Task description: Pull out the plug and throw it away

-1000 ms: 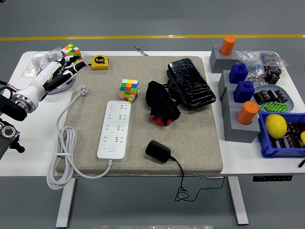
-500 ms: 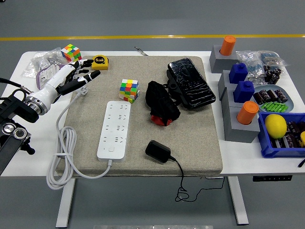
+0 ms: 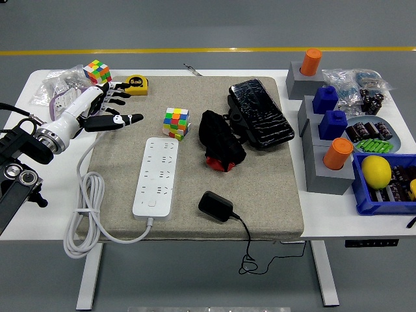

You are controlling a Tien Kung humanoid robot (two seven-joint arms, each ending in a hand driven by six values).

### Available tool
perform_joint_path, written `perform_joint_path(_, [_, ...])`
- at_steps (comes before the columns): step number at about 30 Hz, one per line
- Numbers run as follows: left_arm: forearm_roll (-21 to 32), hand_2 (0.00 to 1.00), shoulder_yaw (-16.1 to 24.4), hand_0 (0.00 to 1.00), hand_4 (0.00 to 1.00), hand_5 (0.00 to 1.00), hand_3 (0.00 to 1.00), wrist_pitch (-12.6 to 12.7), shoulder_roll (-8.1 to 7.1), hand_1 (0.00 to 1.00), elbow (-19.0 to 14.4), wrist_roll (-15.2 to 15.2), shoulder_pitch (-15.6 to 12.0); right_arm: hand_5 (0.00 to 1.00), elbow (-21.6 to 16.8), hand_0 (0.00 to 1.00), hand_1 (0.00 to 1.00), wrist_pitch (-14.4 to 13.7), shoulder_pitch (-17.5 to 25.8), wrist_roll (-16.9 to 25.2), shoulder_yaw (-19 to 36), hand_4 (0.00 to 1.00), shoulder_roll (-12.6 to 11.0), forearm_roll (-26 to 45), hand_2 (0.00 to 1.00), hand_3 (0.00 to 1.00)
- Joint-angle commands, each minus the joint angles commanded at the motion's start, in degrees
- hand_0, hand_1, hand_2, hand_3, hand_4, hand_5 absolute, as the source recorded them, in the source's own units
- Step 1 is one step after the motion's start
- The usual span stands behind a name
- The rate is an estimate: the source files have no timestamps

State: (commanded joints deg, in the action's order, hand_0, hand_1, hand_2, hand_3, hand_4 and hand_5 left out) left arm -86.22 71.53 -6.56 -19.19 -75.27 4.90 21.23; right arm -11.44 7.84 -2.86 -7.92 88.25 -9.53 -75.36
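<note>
Reaching over the table's left edge with the left robot hand (image 3: 107, 107), fingers spread and empty, toward the white power strip (image 3: 156, 177) on the mat near the table's front-left; black plug (image 3: 215, 206) lying loose nearby, needing a grip next.

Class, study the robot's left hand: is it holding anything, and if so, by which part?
Nothing is held. The left hand hovers open, fingers spread, above the mat's left edge.
</note>
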Motion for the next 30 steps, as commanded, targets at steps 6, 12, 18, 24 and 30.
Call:
perform_joint_path(6, [-0.13,0.774,0.36,0.569,0.998,0.511,0.848,-0.2,0.17,0.773,-0.16,0.15,-1.07,0.488,0.21,0.64,0.678,-0.02,0.73,-0.09,0.71,0.998,0.18,-0.82,0.686,0.608])
perform_joint_path(12, [-0.75,0.762,1.05,0.559,0.998,0.515,0.846,-0.26,0.52,0.772,-0.91,0.47,-2.43,0.488,0.02,0.64,0.678,-0.08,0.88,-0.05,1.62,0.998,0.45,-1.02,0.686,0.608])
perform_joint_path(18, [-0.91,0.743,1.7,0.548,0.998,0.514,0.845,-0.51,1.08,0.763,-1.81,0.88,-3.49,0.488,0.09,0.641,0.678,-0.02,1.04,-0.09,3.01,0.998,0.97,-1.96,0.686,0.608])
perform_joint_path(24, [-1.03,0.75,2.46,0.552,0.998,0.514,0.844,-0.6,1.21,0.761,-1.75,1.05,-4.11,0.488,0.05,0.64,0.678,-0.06,1.34,-0.13,4.69,0.998,1.09,-2.83,0.686,0.608])
perform_joint_path(30, [-1.06,0.75,1.15,0.548,0.998,0.513,0.843,-1.08,0.91,0.757,-1.55,1.14,-3.84,0.488,0.59,0.641,0.678,-0.05,0.79,-0.24,7.4,0.998,0.72,-4.5,0.686,0.608])
